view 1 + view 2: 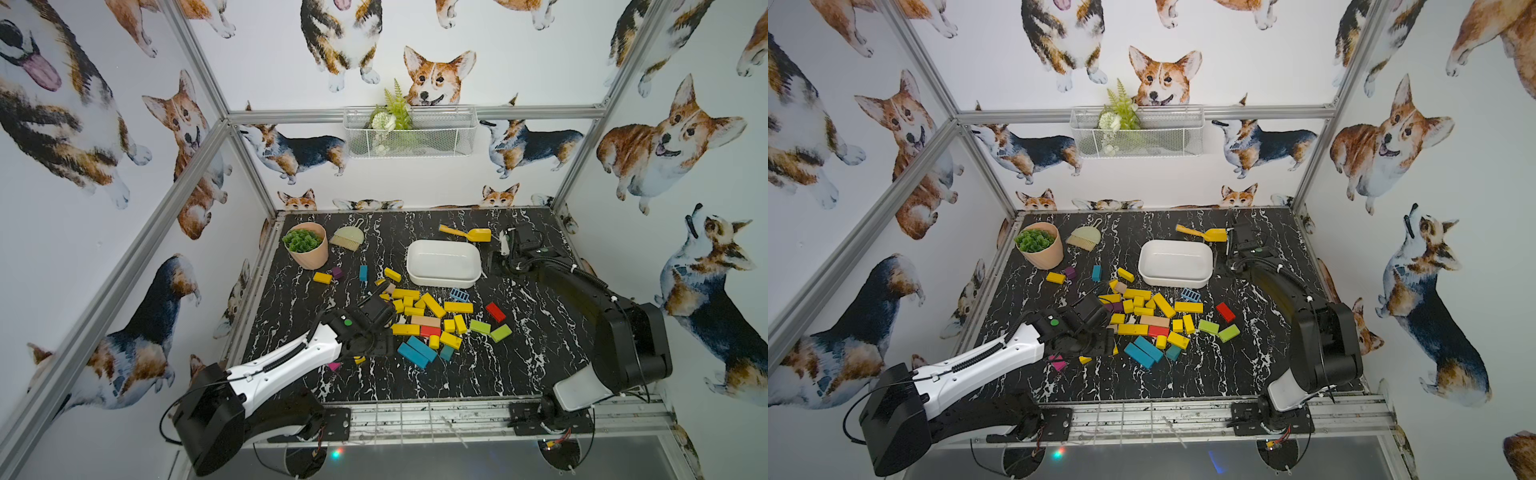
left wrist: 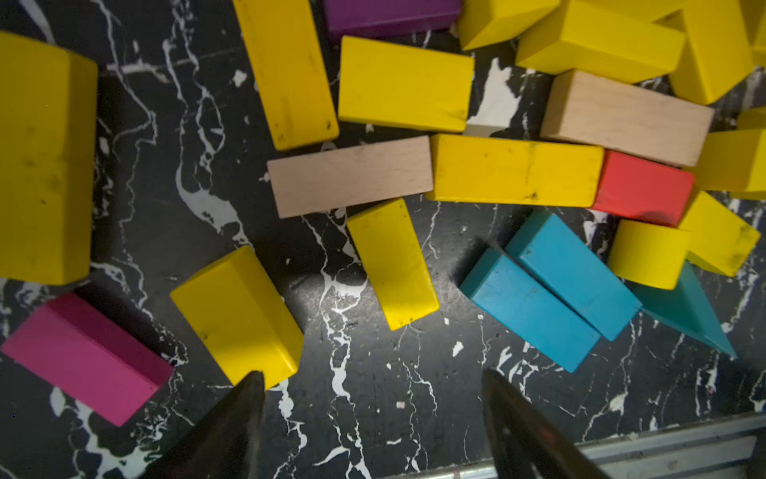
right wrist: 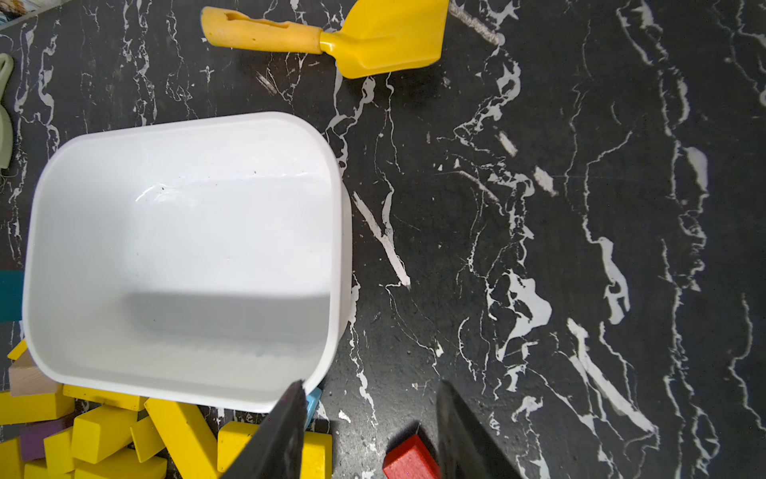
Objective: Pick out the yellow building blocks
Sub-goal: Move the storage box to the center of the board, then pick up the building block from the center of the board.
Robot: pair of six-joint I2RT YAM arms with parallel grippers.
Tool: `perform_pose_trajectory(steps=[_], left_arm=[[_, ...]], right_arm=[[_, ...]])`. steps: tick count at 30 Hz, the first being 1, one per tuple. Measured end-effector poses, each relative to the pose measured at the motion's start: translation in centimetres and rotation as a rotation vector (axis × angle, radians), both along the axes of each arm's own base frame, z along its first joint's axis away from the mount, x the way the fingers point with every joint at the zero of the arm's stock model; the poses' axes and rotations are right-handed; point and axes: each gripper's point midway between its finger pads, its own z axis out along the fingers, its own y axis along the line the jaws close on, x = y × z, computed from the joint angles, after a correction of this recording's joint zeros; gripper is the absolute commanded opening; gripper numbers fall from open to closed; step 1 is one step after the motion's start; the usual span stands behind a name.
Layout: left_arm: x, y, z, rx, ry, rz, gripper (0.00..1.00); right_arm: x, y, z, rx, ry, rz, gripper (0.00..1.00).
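left tool (image 2: 373, 375): its two fingers (image 2: 232, 431) stand apart with only bare bench (image 1: 540, 357) between them. It hangs low at the near-left edge of the block pile.
pink block (image 1: 333, 366): nearest of the blocks, partly tucked under the left arm (image 1: 282, 361) in both top views.
blue blocks (image 1: 417, 352): two bars side by side and touching, at the pile's near edge.
yellow building blocks (image 1: 458, 307): most lie loose in the mid-bench pile as bars, cubes and a short cylinder, mixed with tan blocks (image 1: 425, 321). One sits just beside a finger of the left tool. One more lies apart at the far left, near the plant pot (image 1: 309, 257). All are on the bench, outside the tub.
green blocks (image 1: 480, 327): two, just right of the pile, with a red block (image 1: 495, 311) beyond them.
white tub (image 1: 440, 280): beyond the pile, its near wall close to the farthest yellow bars.
right tool (image 3: 372, 385): fingers apart, gripping nothing, above bare bench just beside the tub's right end.
yellow shovel (image 1: 465, 235): lies flat behind the tub.
brush (image 1: 348, 239): far left, beside the plant pot.
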Motion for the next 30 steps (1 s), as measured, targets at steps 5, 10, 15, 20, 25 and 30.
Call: perform_pose_trajectory(steps=[5, 10, 15, 20, 25, 30], left_arm=[[0.3, -0.6, -0.9, 0.021, 0.048, 0.048, 0.82], [1.1, -1.7, -1.5, 0.018, 0.066, 0.057, 0.73], [2.0, -2.3, -2.7, 0.072, 0.092, 0.061, 0.64], [3.3, -3.4, -3.7, 0.096, 0.092, 0.041, 0.60], [3.7, -3.2, -4.7, 0.137, 0.101, 0.029, 0.58], [3.9, -2.6, -4.9, 0.150, 0.103, 0.040, 0.60]], right_arm=[[-0.1, -0.2, 0.2, -0.005, -0.008, -0.005, 0.53], [-0.6, -0.4, 0.0, -0.009, -0.006, -0.008, 0.54], [-0.8, -0.5, 0.2, -0.010, -0.013, -0.009, 0.54], [-1.0, -0.6, 0.3, -0.011, -0.016, -0.010, 0.54], [-1.3, -0.8, 0.0, -0.018, -0.011, -0.014, 0.54], [-1.4, -1.0, 0.0, -0.024, -0.010, -0.019, 0.54]])
